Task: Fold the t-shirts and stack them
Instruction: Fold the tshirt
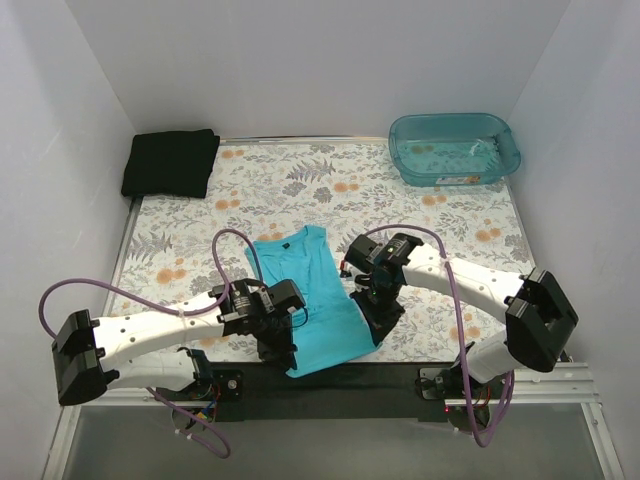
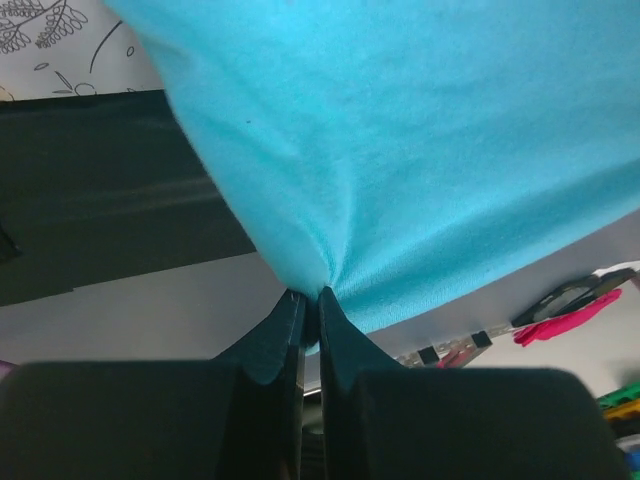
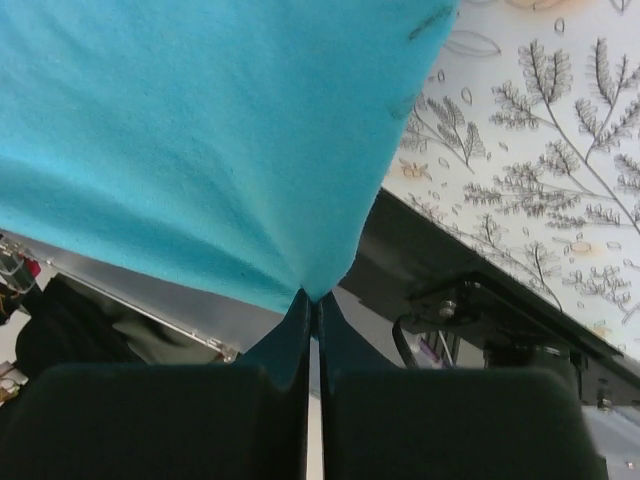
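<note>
The turquoise t-shirt [image 1: 313, 300] lies folded lengthwise near the table's front edge, its neck end pointing away from the arm bases. My left gripper [image 1: 285, 360] is shut on its near left corner, and the cloth [image 2: 420, 150] bunches right at the fingertips in the left wrist view. My right gripper [image 1: 377, 332] is shut on the near right corner, with the fabric [image 3: 200, 140] stretching up from its closed jaws. The black t-shirt [image 1: 171, 162] sits folded at the far left corner of the table.
A translucent teal plastic tub [image 1: 455, 149] stands at the far right. The floral tablecloth [image 1: 300, 180] covers the table between white walls. A black strip [image 1: 330, 378] runs along the near edge by the arm bases.
</note>
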Controlling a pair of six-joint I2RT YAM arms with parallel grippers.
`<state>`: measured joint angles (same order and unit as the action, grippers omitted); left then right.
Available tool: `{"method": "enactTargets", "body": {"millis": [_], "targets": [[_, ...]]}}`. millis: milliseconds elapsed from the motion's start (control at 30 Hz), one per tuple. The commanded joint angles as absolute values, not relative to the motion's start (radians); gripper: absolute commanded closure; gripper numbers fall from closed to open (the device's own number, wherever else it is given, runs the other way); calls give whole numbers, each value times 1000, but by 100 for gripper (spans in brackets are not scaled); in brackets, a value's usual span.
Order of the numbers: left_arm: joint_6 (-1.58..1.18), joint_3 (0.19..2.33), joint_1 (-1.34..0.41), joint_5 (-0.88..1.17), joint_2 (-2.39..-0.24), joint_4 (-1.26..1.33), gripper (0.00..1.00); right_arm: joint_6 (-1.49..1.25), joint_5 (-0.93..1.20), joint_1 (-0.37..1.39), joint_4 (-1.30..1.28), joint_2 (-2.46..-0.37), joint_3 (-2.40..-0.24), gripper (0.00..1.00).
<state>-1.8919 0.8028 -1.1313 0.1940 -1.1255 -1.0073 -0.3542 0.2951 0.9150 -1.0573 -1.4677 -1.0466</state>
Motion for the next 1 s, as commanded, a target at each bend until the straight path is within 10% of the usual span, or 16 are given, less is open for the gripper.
{"method": "enactTargets", "body": {"millis": [0,967], "targets": [[-1991,796,-1147,194,-1083,-1049,100,-310,272,914,-1184,-1447,-1125,99],[-1732,1022,-635,-129,-1112,-1008,100,-147,161,785,-1250,-1916,-2062,99]]}}
